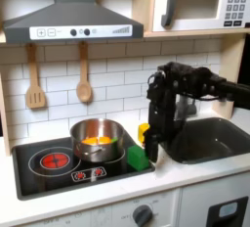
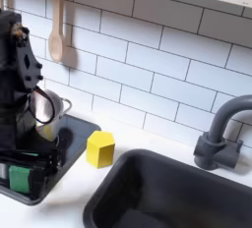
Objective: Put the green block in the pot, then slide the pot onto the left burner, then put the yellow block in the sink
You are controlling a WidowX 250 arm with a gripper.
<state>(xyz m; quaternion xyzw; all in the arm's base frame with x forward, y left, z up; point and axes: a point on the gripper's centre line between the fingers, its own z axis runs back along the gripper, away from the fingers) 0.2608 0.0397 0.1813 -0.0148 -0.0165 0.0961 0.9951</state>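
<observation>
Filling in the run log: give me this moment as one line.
gripper: beside green block, grasp unclear | pot: right burner, holds something orange | yellow block: counter by sink | left burner: bare

first exterior view: frontal, far | second exterior view: close, angled | shared: yellow block (image 1: pixel 145 131) (image 2: pixel 99 148)

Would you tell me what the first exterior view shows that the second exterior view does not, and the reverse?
First exterior view alone: the left burner, a range hood and a microwave.
Second exterior view alone: the faucet.
Both exterior views: the gripper, green block, yellow block, pot and sink.
</observation>
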